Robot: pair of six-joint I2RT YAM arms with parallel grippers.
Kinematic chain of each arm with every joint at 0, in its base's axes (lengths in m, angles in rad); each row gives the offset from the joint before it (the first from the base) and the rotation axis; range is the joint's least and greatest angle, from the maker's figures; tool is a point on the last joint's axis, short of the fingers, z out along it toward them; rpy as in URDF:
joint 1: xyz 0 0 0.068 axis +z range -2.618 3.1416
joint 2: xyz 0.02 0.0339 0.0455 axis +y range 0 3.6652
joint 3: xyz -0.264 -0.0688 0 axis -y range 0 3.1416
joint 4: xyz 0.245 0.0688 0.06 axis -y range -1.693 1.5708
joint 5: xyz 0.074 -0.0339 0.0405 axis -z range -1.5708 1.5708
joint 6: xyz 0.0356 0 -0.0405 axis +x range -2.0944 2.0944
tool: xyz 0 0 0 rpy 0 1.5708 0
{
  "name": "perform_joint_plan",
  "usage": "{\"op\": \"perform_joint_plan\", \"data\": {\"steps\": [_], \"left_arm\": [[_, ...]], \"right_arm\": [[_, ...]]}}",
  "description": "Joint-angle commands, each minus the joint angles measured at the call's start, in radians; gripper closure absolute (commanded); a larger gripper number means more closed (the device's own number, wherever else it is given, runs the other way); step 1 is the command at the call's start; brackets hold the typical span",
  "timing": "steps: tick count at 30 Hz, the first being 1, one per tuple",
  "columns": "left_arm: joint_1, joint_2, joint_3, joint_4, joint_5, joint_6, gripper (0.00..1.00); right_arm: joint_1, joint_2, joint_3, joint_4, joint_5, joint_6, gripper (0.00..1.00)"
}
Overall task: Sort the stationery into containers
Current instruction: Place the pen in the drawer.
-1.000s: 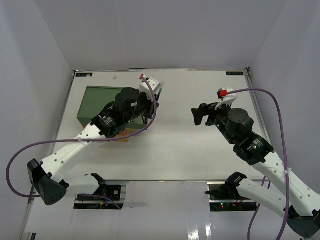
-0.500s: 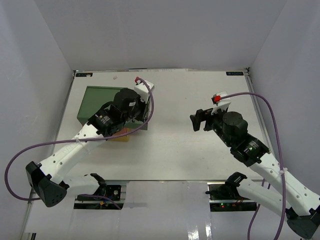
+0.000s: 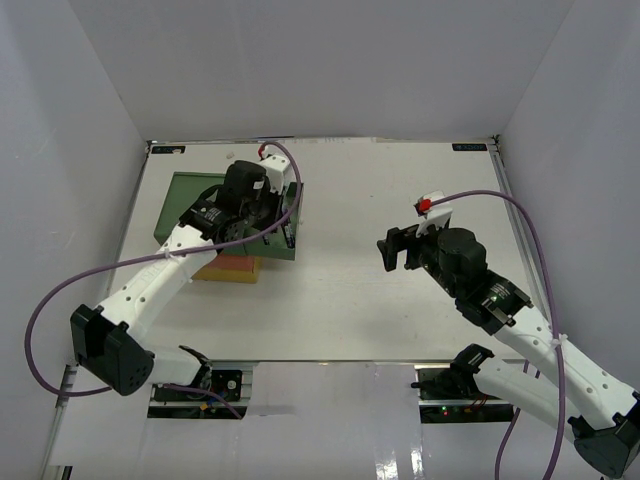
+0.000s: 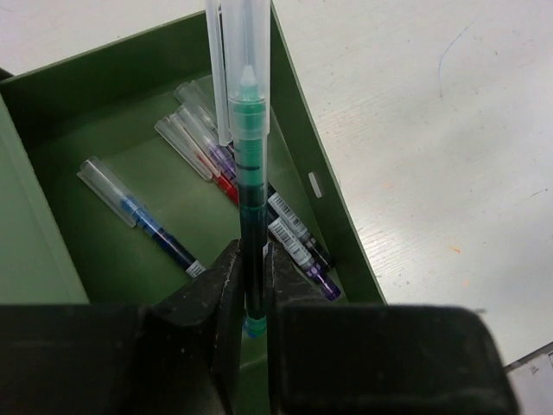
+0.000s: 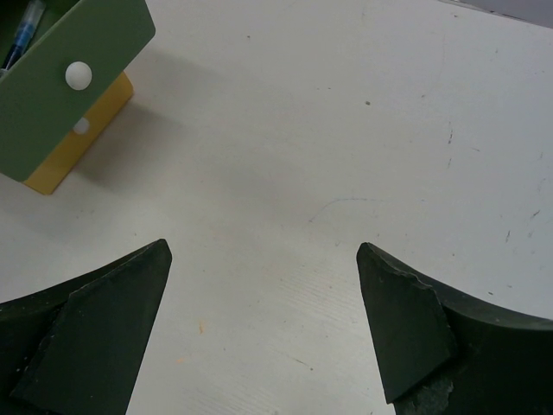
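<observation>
Seen from above, left arm [image 3: 160,275] covers much of the drawer stack [image 3: 185,200]; lower tiers barely show. Arm stretched fwd over the open green drawer [image 4: 321,173], left pincer [image 4: 251,277] clamped on a green pen [image 4: 246,130] above other pens [image 4: 143,216] lying inside. Opp. side, right pincer [image 5: 263,320] gapes wide, holding nothing, over the bench [image 5: 363,130], well apart from the stack

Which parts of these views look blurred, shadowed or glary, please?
Left wrist: the left gripper is a dark, soft blur; the green pen it grips and the green drawer look sharp. Right wrist: even light, faint shadow beside the drawer stack. Top external: glare along the bottom edge.
</observation>
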Motion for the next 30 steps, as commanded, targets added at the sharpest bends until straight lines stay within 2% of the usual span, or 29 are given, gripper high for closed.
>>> {"op": "perform_joint_plan", "data": {"steps": [1, 13, 22, 30], "left_arm": [[0.026, 0.03, 0.069, -0.033, 0.035, 0.006, 1.0], [0.072, 0.156, 0.144, -0.104, 0.096, -0.024, 1.0], [0.084, 0.193, 0.142, -0.124, 0.081, -0.053, 1.0], [0.089, 0.201, 0.144, -0.13, 0.084, -0.059, 0.88]], "right_arm": [[-0.006, -0.013, -0.007, 0.047, 0.005, -0.026, 0.05], [-0.006, -0.013, -0.021, 0.056, 0.027, -0.047, 0.05], [-0.004, -0.016, -0.032, 0.059, 0.034, -0.045, 0.05], [-0.004, -0.016, -0.038, 0.059, 0.04, -0.045, 0.05]]}}
